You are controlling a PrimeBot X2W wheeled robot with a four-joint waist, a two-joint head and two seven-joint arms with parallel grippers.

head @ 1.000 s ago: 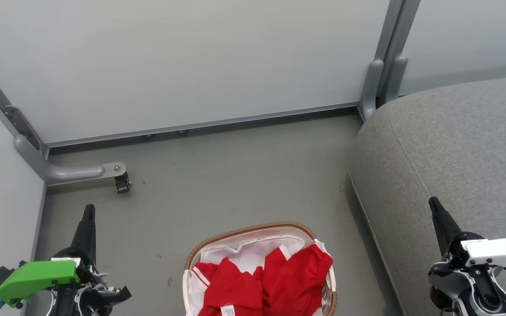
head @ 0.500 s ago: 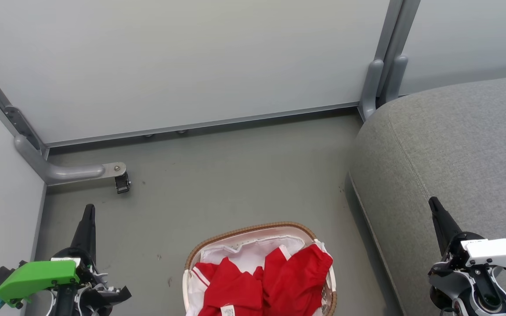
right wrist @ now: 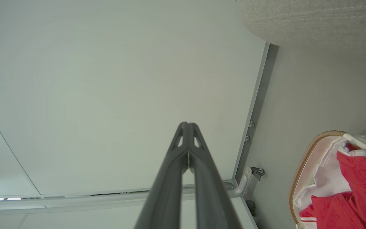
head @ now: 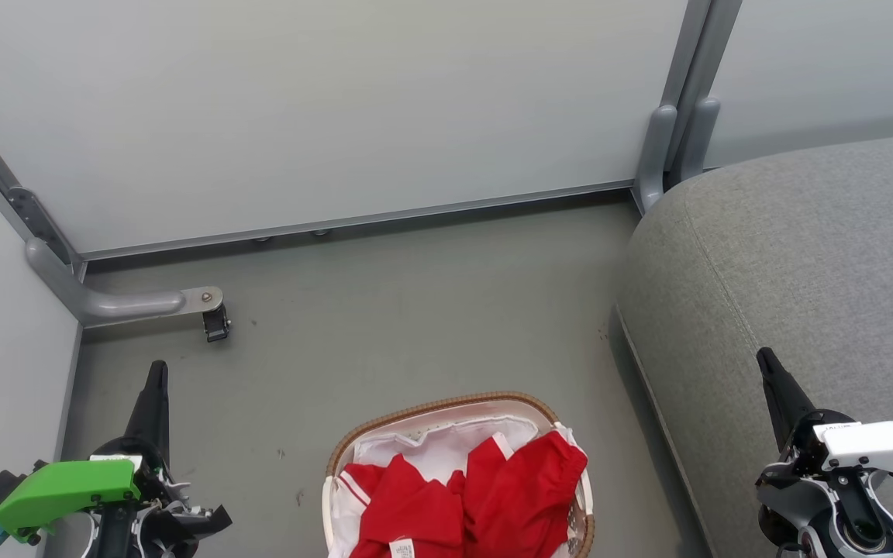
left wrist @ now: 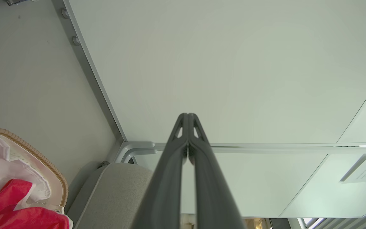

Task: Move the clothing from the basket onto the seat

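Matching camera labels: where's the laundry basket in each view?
Head view: basket at bottom centre, cut off by the lower edge.
Left wrist view: basket in the bottom-left corner.
Right wrist view: basket at the right edge, lower half.
Shared landmark: the grey seat, next to the basket in all three.

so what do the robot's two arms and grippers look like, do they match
Nearly. The left gripper and right gripper each have two long dark grey fingers tapering to a point, with small triangular cut-outs near the tips. The left wrist wears a bright green cover, the right a white cover dotted with dark screws.
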